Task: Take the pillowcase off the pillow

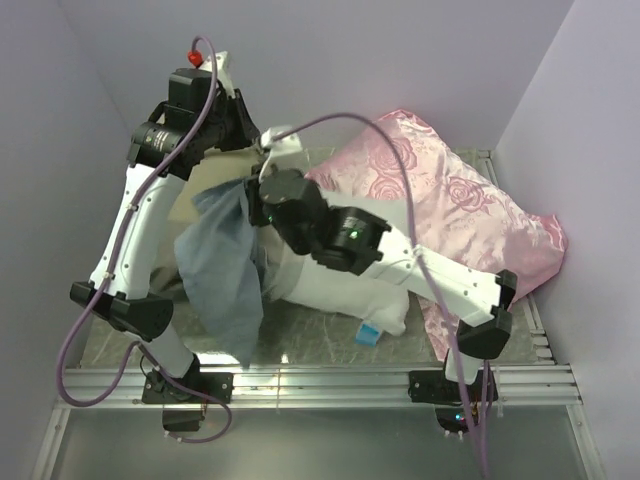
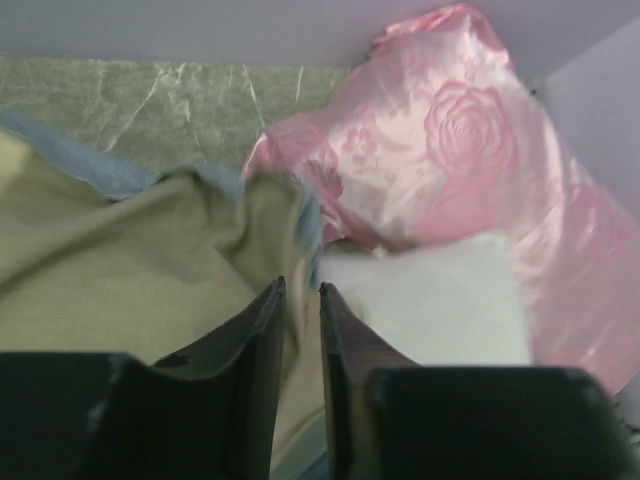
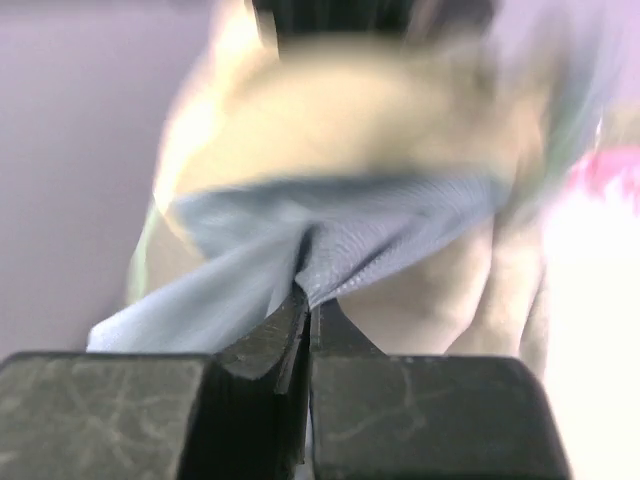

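The pillowcase (image 1: 222,270) hangs lifted above the table's left half, grey-blue side out, with beige showing at the top. My left gripper (image 1: 254,134) is raised at the back and is slightly open around its beige cloth (image 2: 150,270), which runs between the narrow jaws (image 2: 300,290). My right gripper (image 1: 258,205) sits just below it, shut on a grey-blue fold (image 3: 330,250) at its tips (image 3: 310,300). The white pillow (image 1: 345,290) lies under my right arm, its blue tag (image 1: 367,333) at the near corner. It also shows in the left wrist view (image 2: 430,300).
A shiny pink rose-patterned pillow (image 1: 450,200) lies at the back right against the wall, and also shows in the left wrist view (image 2: 450,150). The table has a green-grey marbled top (image 1: 310,335). Walls close in on the left, back and right. A metal rail (image 1: 330,380) runs along the near edge.
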You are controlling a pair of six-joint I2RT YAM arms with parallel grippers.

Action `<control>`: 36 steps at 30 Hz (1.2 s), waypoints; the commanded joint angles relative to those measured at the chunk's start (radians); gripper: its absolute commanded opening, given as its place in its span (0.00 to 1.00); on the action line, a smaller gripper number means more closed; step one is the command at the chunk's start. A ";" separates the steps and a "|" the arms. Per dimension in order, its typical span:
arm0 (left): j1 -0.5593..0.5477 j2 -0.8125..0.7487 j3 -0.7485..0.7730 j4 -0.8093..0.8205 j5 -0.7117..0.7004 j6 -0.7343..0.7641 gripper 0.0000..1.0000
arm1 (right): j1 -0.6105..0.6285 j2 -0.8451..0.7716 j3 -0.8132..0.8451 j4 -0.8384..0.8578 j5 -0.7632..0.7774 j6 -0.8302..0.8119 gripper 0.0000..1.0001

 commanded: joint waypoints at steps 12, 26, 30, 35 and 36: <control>0.024 -0.422 -0.626 0.358 0.020 -0.112 0.64 | -0.153 -0.192 -0.375 0.009 -0.168 0.179 0.00; 0.024 -0.818 -0.978 0.117 -0.447 -0.542 0.68 | -0.277 -0.463 -0.883 0.189 -0.291 0.357 0.00; 0.024 -0.881 -1.019 -0.085 -0.503 -0.726 0.92 | -0.291 -0.450 -0.862 0.177 -0.265 0.366 0.00; 0.024 -0.923 -1.021 -0.297 -0.542 -0.969 0.94 | -0.345 -0.465 -0.886 0.197 -0.259 0.393 0.00; 0.024 -0.924 -1.024 -0.317 -0.536 -1.000 0.94 | -0.355 -0.470 -0.896 0.201 -0.277 0.403 0.00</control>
